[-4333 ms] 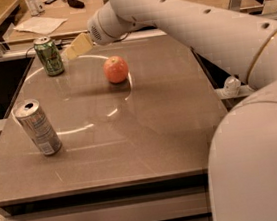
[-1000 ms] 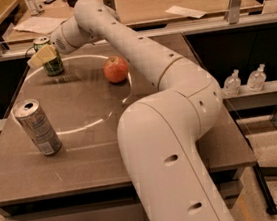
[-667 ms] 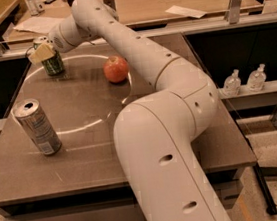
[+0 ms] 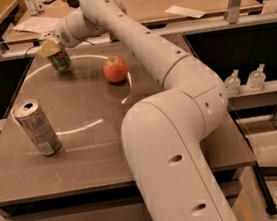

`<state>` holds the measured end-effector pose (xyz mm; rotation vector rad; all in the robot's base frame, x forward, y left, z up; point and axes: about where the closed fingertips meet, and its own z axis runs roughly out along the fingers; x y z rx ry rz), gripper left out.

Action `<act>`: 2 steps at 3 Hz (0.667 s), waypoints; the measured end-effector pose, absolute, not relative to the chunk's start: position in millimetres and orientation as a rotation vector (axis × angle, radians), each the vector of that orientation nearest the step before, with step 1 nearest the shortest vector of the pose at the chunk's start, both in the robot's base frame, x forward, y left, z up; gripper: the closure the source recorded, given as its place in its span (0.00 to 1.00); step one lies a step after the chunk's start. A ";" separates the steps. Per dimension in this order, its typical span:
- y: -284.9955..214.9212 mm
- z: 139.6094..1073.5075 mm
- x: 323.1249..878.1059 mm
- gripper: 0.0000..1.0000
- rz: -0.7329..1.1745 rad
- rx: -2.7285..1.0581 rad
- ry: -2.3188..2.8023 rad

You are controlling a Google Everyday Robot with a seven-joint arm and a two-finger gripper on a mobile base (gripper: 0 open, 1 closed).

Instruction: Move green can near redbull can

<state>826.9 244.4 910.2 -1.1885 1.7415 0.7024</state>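
Observation:
The green can (image 4: 62, 60) stands upright at the far left of the table. My gripper (image 4: 50, 47) is at its top left, shut on the can's upper part, and its yellowish fingertips (image 4: 48, 48) cover the can's rim. The can's base is at table level. The redbull can (image 4: 36, 127), tall, slim and silver, stands upright near the table's left front, well apart from the green can. My white arm reaches from the lower right across the table to the far left.
A red apple (image 4: 116, 69) sits on the table (image 4: 83, 154) to the right of the green can. A counter with papers (image 4: 182, 11) runs behind the table. Two small bottles (image 4: 245, 80) stand on a ledge at the right.
4.3 s ago the gripper was to the right of the green can. It then reached the can's top and stayed there. The can has shifted slightly right in the last second.

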 end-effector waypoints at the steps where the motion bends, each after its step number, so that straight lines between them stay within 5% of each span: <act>1: 206.5 938.4 810.6 1.00 0.747 -1.149 1.711; 2: 155.5 973.0 774.7 1.00 0.808 -1.112 1.702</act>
